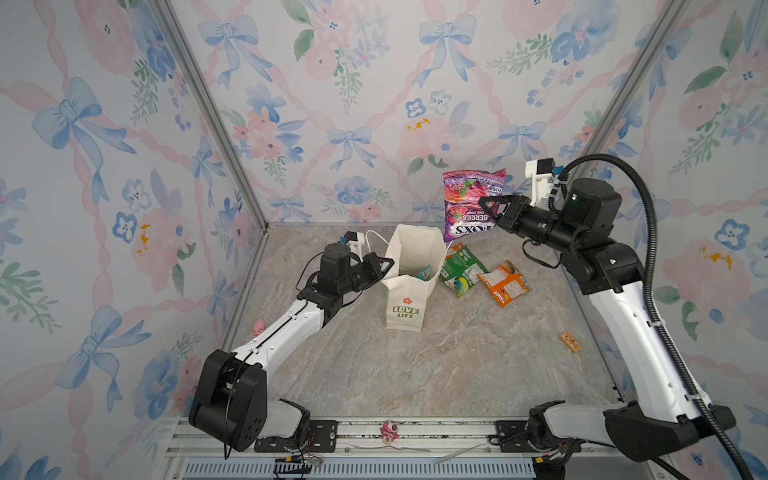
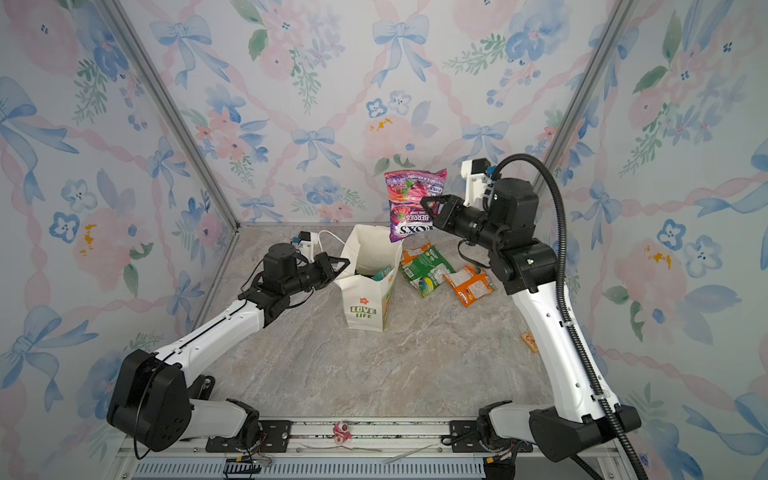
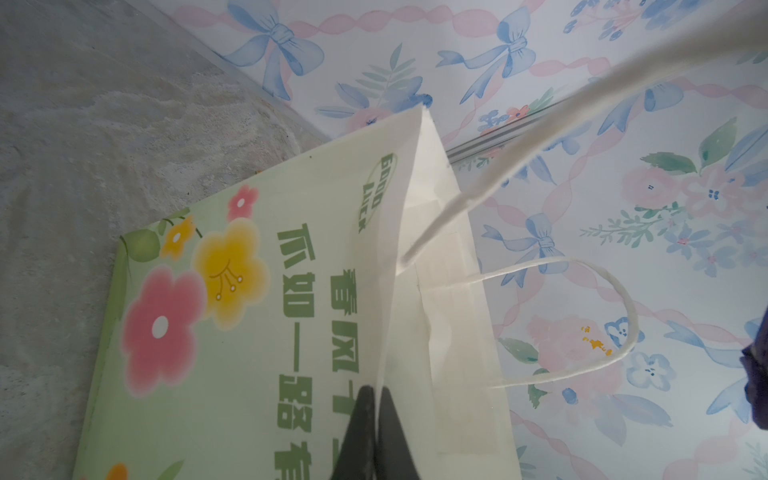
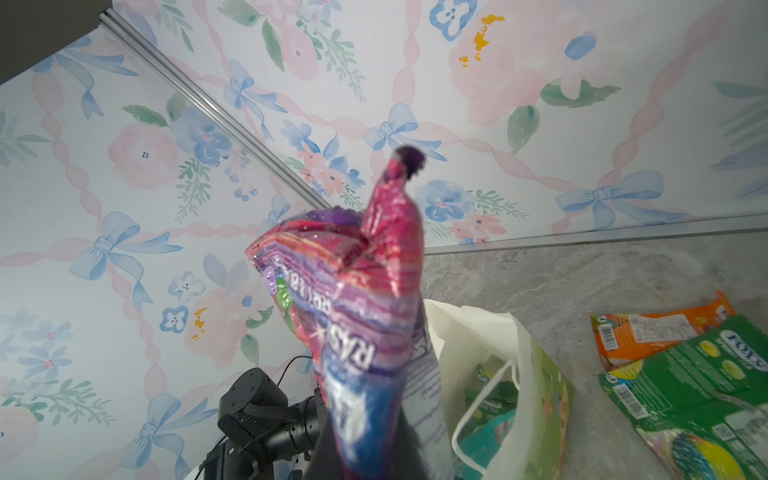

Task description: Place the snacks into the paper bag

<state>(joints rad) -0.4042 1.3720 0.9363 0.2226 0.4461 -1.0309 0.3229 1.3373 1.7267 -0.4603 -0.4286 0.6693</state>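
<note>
Hanging packet: a glossy purple and pink "FOX'S" plastic candy packet [image 1: 471,203] is held in the air right of centre in both top views, above the bag's far right corner.
Right gripper [image 1: 488,210]: clamped on that packet's right edge.
Paper bag: a tall cream-white paper carrier bag [image 1: 405,307] is stood upright at mid-frame, mouth open; a teal packet [image 1: 424,272] is seen inside.
Left gripper [image 3: 376,399]: closed on the bag's left rim.
Loose snacks: a green plastic packet [image 1: 461,270] and an orange plastic packet [image 1: 505,284] are laid side by side on the grey marbled tabletop [image 1: 415,374], just right of the bag.
</note>
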